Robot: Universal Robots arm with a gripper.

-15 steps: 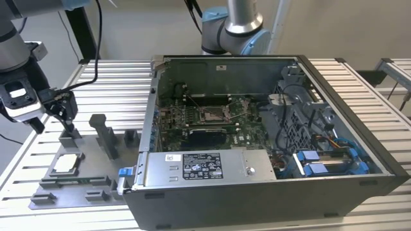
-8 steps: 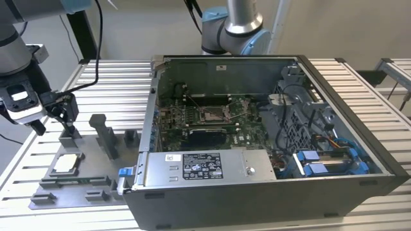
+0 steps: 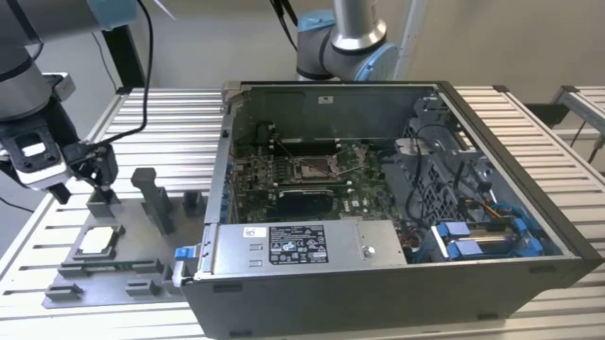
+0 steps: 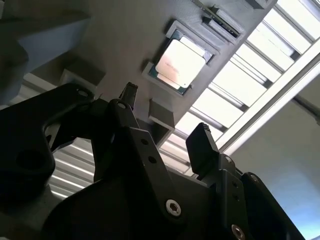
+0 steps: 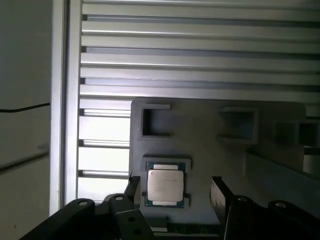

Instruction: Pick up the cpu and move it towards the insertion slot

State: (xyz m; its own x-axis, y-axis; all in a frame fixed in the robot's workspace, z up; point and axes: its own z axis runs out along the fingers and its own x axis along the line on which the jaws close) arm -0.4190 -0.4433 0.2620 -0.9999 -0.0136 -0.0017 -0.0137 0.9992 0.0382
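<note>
Hovering above the grey fixture (image 3: 142, 278), your gripper (image 3: 83, 188) has its fingers spread wide w/ nothing pinched; the cpu (image 3: 98, 241) lies flat, silver top up, in a square recess of that fixture, below the gripper and touching neither finger; in the first wrist view the cpu (image 5: 165, 186) shows betw. the two fingertips; the insertion slot (image 3: 312, 168) sits well apart from the fixture, inside the open pc case (image 3: 378, 283).
</note>
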